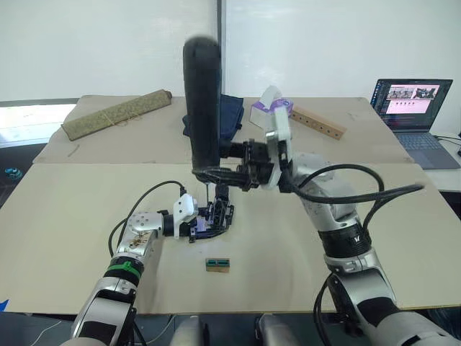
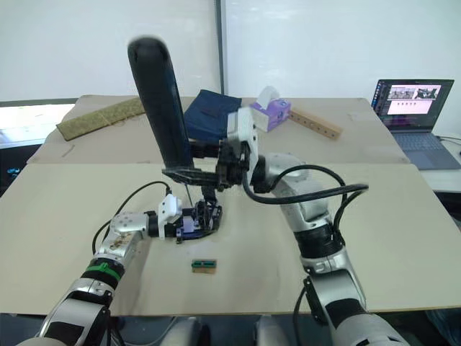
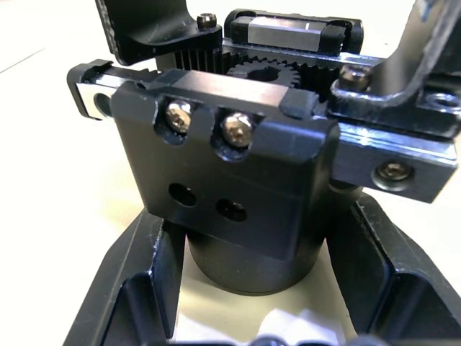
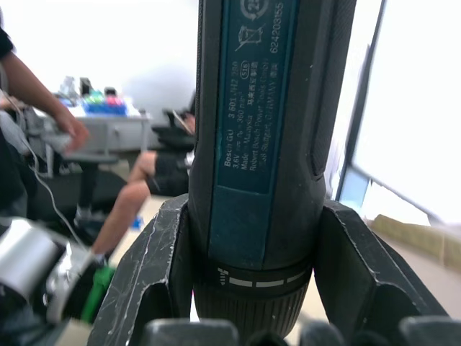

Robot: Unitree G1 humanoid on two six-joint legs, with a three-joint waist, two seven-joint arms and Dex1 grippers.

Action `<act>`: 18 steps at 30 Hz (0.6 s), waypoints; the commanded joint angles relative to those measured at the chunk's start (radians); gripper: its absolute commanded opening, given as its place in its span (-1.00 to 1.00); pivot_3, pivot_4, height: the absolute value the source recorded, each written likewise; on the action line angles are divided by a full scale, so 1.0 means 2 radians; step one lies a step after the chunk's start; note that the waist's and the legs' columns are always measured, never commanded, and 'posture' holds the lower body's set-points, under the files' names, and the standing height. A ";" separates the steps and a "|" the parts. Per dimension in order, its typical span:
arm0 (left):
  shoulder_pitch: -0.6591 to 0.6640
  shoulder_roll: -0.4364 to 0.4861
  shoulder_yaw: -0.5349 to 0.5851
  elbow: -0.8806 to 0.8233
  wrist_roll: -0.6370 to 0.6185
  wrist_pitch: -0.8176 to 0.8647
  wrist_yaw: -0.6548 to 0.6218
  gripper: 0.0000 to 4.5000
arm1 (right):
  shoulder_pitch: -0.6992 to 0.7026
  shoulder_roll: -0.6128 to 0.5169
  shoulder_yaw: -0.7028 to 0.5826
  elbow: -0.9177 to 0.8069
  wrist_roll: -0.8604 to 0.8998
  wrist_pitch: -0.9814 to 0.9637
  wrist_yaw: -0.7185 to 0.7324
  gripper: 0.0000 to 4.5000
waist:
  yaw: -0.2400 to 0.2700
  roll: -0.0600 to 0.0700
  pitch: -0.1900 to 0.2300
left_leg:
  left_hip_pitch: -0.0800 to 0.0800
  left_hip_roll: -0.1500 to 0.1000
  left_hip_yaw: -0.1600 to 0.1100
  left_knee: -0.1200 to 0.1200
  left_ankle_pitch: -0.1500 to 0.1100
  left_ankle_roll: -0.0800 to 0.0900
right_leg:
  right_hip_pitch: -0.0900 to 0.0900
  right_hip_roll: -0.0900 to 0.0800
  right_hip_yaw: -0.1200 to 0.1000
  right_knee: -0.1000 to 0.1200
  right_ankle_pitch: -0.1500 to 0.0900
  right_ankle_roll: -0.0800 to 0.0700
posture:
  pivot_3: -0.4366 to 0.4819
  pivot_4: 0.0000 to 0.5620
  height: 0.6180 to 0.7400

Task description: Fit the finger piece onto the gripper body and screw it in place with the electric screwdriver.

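Note:
The gripper body (image 1: 215, 216), a black block with a toothed rail and screws, rests on the table. My left gripper (image 1: 204, 220) is shut on its round motor end (image 3: 252, 267). Two black pieces (image 3: 144, 32) (image 3: 414, 65) sit on the rail; I cannot tell which is the finger piece. My right gripper (image 1: 214, 173) is shut on the lower end of the electric screwdriver (image 1: 202, 101), which stands upright and leans slightly. Its thin bit (image 1: 207, 192) points down onto the top of the gripper body.
A small green-and-tan block (image 1: 217, 264) lies near the table's front edge. At the back are a rolled mat (image 1: 115, 114), a dark blue cloth (image 2: 212, 112), a tissue box (image 1: 271, 108), a wooden strip (image 1: 317, 121) and a laptop (image 1: 412, 101). Seated people (image 4: 137, 194) show behind the screwdriver.

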 commanded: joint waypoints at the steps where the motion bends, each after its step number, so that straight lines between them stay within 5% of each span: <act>1: 0.008 0.003 -0.003 0.004 0.009 0.030 0.012 0.03 | -0.015 0.004 -0.023 -0.027 0.032 -0.004 0.005 -0.14 | 0.000 0.000 0.000 | 0.000 0.000 0.000 0.000 0.000 0.000 | 0.000 0.000 0.000 0.000 0.000 0.000 | -0.05 -0.47 1.00; 3: 0.009 0.005 -0.006 0.001 0.011 0.036 0.014 0.03 | -0.017 0.003 -0.025 -0.031 0.040 -0.001 0.005 -0.14 | 0.000 0.000 0.000 | 0.000 0.000 0.000 0.000 0.000 0.000 | 0.000 0.000 0.000 0.000 0.000 0.000 | -0.05 -0.47 1.00; 4: 0.010 0.006 -0.007 0.000 0.013 0.042 0.014 0.49 | -0.019 0.002 -0.026 -0.035 0.045 0.001 0.004 -0.14 | 0.000 0.000 0.000 | 0.000 0.000 0.000 0.000 0.000 0.000 | 0.000 0.000 0.000 0.000 0.000 0.000 | -0.05 -0.47 1.00; 7: 0.012 0.008 -0.003 -0.003 0.011 0.051 0.020 0.99 | -0.031 0.003 -0.041 -0.053 0.081 0.025 -0.006 -0.14 | 0.000 0.000 0.000 | 0.000 0.000 0.000 0.000 0.000 0.000 | 0.000 0.000 0.000 0.000 0.000 0.000 | -0.05 -0.47 1.00; 13: 0.028 0.038 0.013 -0.021 -0.002 0.055 0.006 0.99 | -0.032 -0.048 -0.075 -0.099 0.135 0.087 -0.011 -0.14 | -0.003 0.000 0.000 | 0.000 0.000 0.000 0.000 0.000 0.000 | 0.000 0.000 0.000 0.000 0.000 0.000 | -0.05 -0.47 1.00; 18: 0.072 0.088 0.053 -0.057 -0.050 0.022 -0.051 0.99 | 0.039 -0.142 -0.113 -0.144 0.133 0.100 -0.004 -0.14 | -0.009 0.000 0.000 | 0.000 0.001 0.000 -0.001 0.000 0.000 | -0.001 0.000 0.000 0.000 0.000 -0.001 | -0.05 -0.47 1.00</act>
